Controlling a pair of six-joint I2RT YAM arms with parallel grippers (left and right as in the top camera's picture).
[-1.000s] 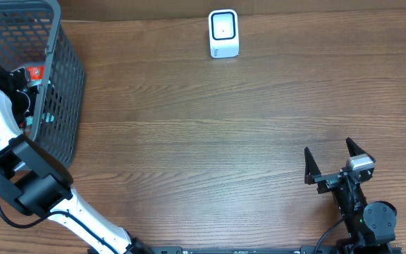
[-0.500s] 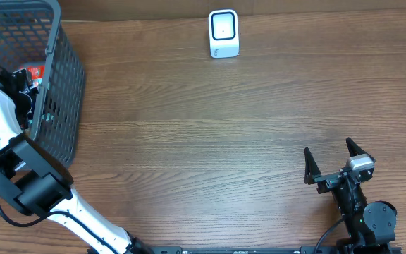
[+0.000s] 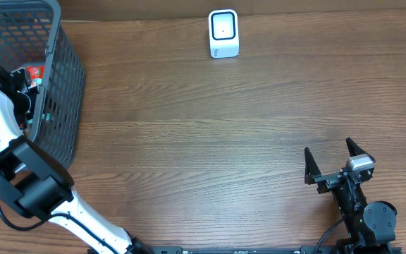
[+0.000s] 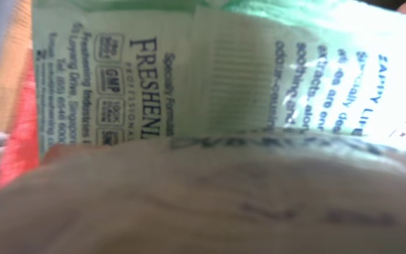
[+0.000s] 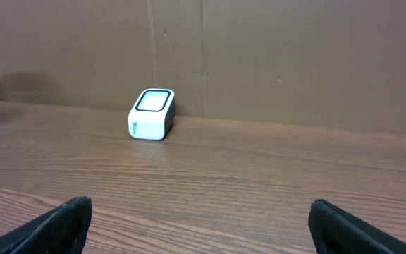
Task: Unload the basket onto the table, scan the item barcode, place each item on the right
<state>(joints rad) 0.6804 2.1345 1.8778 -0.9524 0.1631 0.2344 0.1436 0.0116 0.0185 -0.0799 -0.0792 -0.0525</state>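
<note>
Right fingers [image 5: 62,219] apart; sachet [image 4: 210,85] pale-green, printed

Item one: pale green plastic sachet [image 4: 210,77], glossy and crinkled, dark print reading "FRESHEN…" running sideways, ribbed seal strip across it, filling the left wrist view.
Item two: small white box-shaped barcode scanner [image 3: 223,33], dark-framed window, standing upright near the far edge of the wooden table [image 3: 224,141].

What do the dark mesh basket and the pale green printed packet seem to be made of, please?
Dark mesh basket: likely matte plastic, from its even grid and thick rim. Pale green printed packet: probably thin glossy plastic film, with a ribbed seal.
</note>
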